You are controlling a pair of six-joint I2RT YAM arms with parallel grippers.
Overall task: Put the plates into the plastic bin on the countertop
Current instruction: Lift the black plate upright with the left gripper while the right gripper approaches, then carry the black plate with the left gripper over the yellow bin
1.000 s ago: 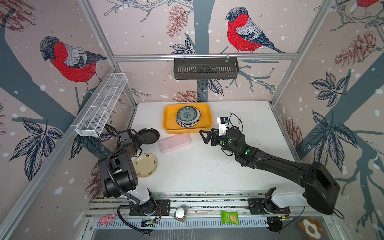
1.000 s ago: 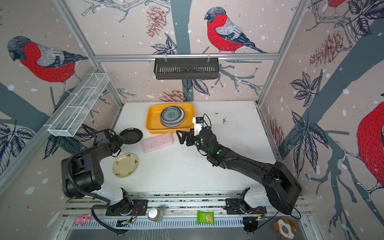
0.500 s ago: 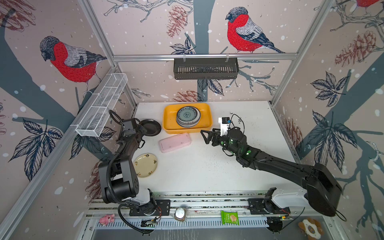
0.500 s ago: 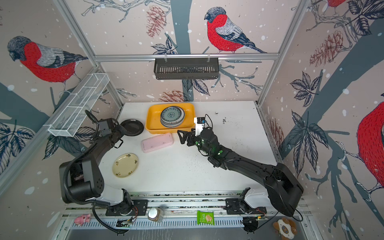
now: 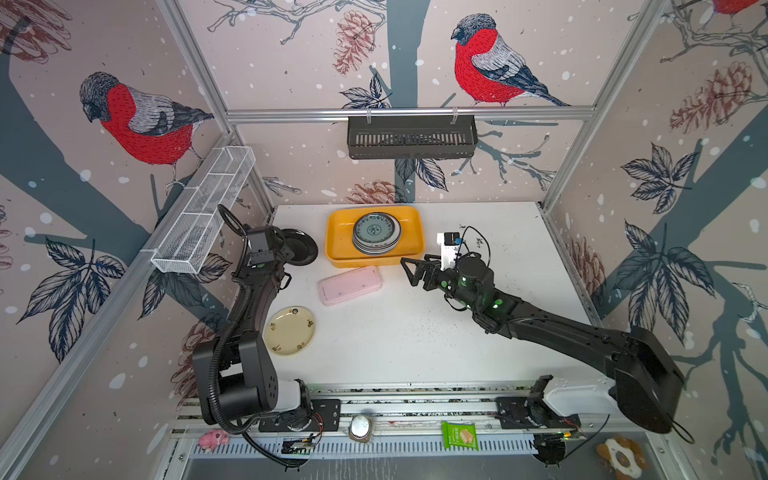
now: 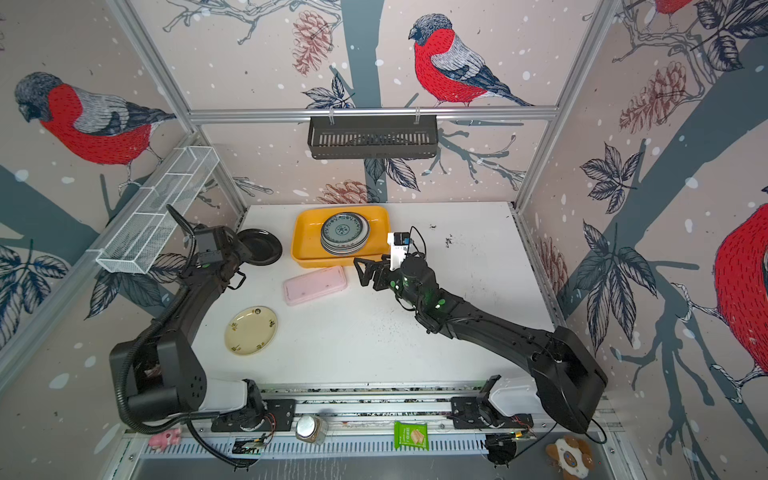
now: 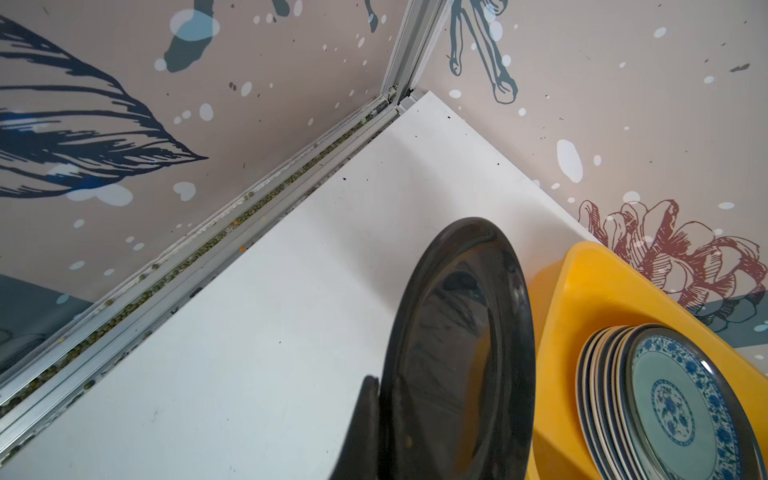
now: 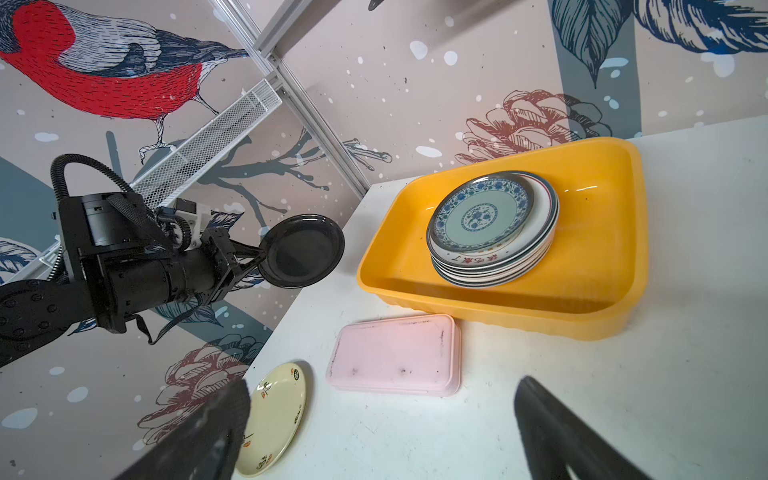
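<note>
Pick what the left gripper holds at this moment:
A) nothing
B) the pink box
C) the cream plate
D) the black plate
D: the left gripper is shut on the rim of the black plate, while the cream plate and the pink box lie apart from it.

Yellow-orange bin (image 5: 338,239). Teal top plate (image 5: 376,230) with a blue floral rim and centre medallion. Lower plates (image 8: 469,260) white with dark edge lines, red lettering on one. Glossy plain black plate (image 5: 305,248). Cream plate (image 5: 290,331) with small dark and orange marks. Pink box (image 5: 350,285). White desk (image 5: 395,345), dark-specked.
</note>
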